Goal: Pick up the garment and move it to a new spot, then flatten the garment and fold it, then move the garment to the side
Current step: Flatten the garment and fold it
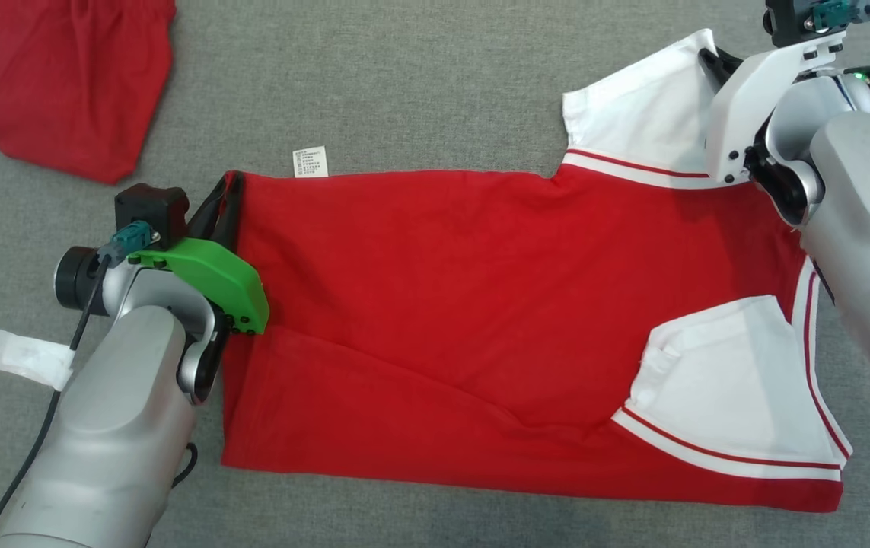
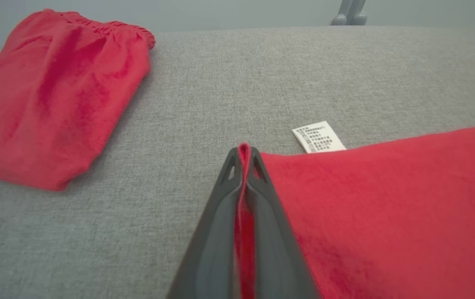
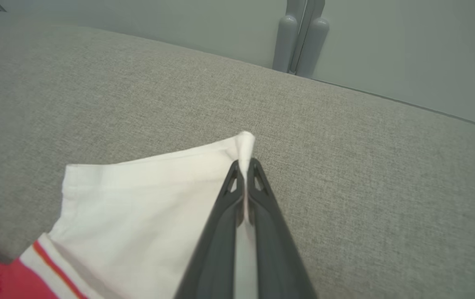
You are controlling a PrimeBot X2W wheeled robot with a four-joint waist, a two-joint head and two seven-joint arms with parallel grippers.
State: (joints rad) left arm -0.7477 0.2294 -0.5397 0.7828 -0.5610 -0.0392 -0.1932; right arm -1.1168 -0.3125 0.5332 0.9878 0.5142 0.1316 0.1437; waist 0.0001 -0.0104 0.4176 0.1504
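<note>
Fold step, I judge: garment (image 1: 442, 304) flat mid-frame on table (image 1: 404, 91). My left gripper (image 2: 244, 153) pinches its upper-left corner; right gripper (image 3: 245, 166) pinches white sleeve (image 3: 146, 199) tip. Next: keep left nearly still, shift sleeve a little with right, then open both.

Both forearms (image 1: 115, 426) are silver-grey, each bearing a black camera block (image 1: 151, 213) with a teal plug (image 1: 130, 234) and black cable (image 1: 39, 434). The left gripper (image 1: 225, 194) has a green cover (image 1: 214, 278), the right gripper (image 1: 711, 61) a white one; the fingers (image 2: 216, 232) are dark grey.

head camera overhead, wrist cameras low, close, sharing garment (image 1: 442, 304)
</note>
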